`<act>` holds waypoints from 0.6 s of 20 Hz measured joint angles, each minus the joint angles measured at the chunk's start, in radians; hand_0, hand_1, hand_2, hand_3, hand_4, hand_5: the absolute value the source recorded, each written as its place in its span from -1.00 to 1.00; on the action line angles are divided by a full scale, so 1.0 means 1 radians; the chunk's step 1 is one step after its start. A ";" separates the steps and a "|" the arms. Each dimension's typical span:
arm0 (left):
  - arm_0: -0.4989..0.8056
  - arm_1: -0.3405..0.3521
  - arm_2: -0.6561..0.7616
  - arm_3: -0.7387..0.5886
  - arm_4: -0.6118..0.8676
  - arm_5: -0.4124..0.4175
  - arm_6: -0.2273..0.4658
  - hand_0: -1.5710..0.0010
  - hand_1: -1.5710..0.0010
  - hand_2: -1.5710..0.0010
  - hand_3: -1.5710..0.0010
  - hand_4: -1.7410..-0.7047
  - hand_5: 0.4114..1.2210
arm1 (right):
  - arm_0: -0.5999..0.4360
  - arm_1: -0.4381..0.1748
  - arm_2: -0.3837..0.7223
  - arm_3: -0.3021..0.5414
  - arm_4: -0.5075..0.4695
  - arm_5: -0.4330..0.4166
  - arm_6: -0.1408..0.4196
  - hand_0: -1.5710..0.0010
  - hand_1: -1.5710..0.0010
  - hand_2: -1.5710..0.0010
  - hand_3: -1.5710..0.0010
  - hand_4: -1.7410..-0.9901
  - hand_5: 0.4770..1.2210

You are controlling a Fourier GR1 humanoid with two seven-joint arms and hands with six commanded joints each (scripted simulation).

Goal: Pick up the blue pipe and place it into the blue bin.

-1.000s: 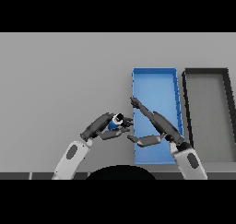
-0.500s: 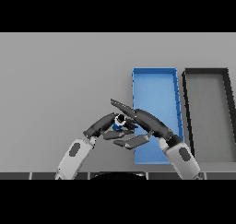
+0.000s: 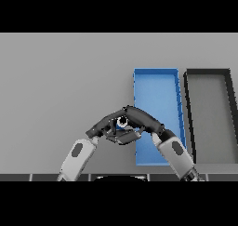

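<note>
The blue pipe [image 3: 122, 122] is a short blue tube with a pale end. It is held just above the table, left of the blue bin [image 3: 156, 71]. My left hand [image 3: 103, 126] comes in from the lower left and stays curled round the pipe. My right hand [image 3: 145, 120] reaches over from the lower right. Its fingers arch over the pipe's top and its thumb sits below. Most of the pipe is hidden between the two hands.
A black bin [image 3: 208, 72] stands right of the blue bin, side by side with it. The blue bin's near right corner lies under my right forearm. Bare grey table [image 3: 60, 81] stretches to the left and back.
My right hand has swung left from above the blue bin onto the pipe, and its straight fingers have bent over it. The left hand has barely moved with the pipe.
</note>
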 measured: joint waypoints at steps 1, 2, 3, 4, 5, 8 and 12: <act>0.015 0.001 -0.007 -0.011 -0.004 -0.003 -0.012 -1.00 -1.00 -0.98 -0.66 -0.91 1.00 | -0.008 0.019 0.001 0.010 -0.015 -0.005 0.004 -0.61 -0.62 -0.62 -0.45 -0.34 -0.18; 0.014 0.000 -0.007 -0.009 -0.008 -0.010 -0.028 -1.00 -1.00 -0.99 -0.69 -0.93 1.00 | 0.005 0.036 0.007 0.007 -0.024 -0.008 -0.004 -0.69 -0.69 -0.70 -0.56 -0.31 0.05; 0.020 0.001 -0.007 -0.007 -0.011 -0.013 -0.029 -1.00 -1.00 -0.99 -0.68 -0.94 1.00 | 0.005 0.040 0.008 0.013 -0.009 -0.012 -0.013 -0.75 -0.75 -0.76 -0.65 -0.29 0.24; 0.002 -0.006 0.004 0.003 -0.010 -0.022 -0.026 -1.00 -1.00 -0.97 -0.75 -0.95 1.00 | 0.012 0.039 0.009 0.007 0.005 -0.019 -0.034 -0.80 -0.80 -0.80 -0.72 -0.29 0.39; -0.006 -0.011 0.008 0.009 -0.021 -0.025 -0.028 -1.00 -1.00 -0.96 -0.80 -0.96 1.00 | 0.022 0.033 0.017 0.001 0.032 -0.016 -0.068 -0.84 -0.84 -0.84 -0.77 -0.30 0.52; 0.019 -0.020 0.004 0.002 -0.031 -0.019 -0.063 -1.00 -1.00 -0.98 -0.82 -0.98 1.00 | 0.022 0.050 0.028 -0.003 0.053 -0.003 -0.067 -0.92 -0.92 -0.92 -0.88 -0.33 0.75; 0.020 -0.023 0.008 0.003 -0.039 -0.021 -0.069 -1.00 -1.00 -0.99 -0.83 -0.98 1.00 | 0.062 0.103 0.007 -0.015 0.014 -0.006 -0.017 -0.97 -0.97 -0.97 -0.95 -0.34 0.90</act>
